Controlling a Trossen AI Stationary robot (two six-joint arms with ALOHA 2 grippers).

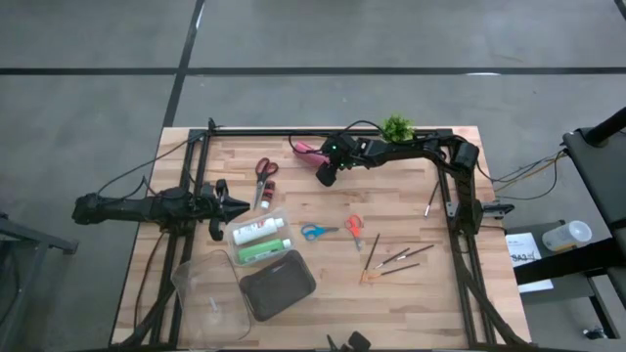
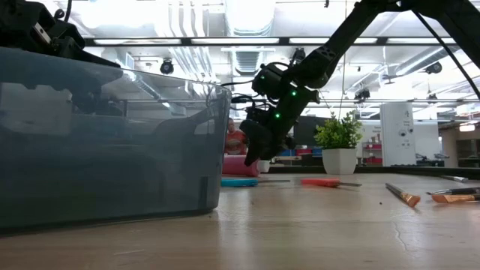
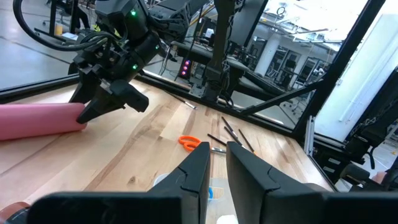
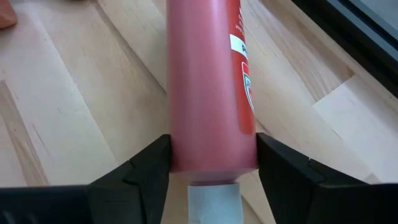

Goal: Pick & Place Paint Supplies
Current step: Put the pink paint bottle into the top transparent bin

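Right now, nearest you on the table [image 1: 421, 303], a large clear box [image 1: 210, 293] sits at the front left with a dark grey case [image 1: 277, 284] just beside it. Just behind them a smaller clear box [image 1: 284, 223] holds the white paint tube [image 1: 259, 231] and the green paint tube [image 1: 262, 251], lying side by side.

To the right of that box you have the blue scissors [image 1: 315, 232], then the orange scissors [image 1: 354, 227], both flat on the wood. The brushes [image 1: 396, 259] are scattered farther right.

Your left gripper [image 1: 238, 204] hangs at the table's left side, just beyond the small box. Its fingers are nearly together with only a slim gap, and nothing is between them.

Past it, the red scissors [image 1: 264, 174] lie on the wood.

Farther back, your right gripper [image 4: 211, 149] is down at the red paint tube [image 4: 208, 74], which lies near the far edge. One finger presses each side of the tube, close to its white cap end.

Beyond that, a small potted plant [image 1: 397, 127] stands at the far edge.
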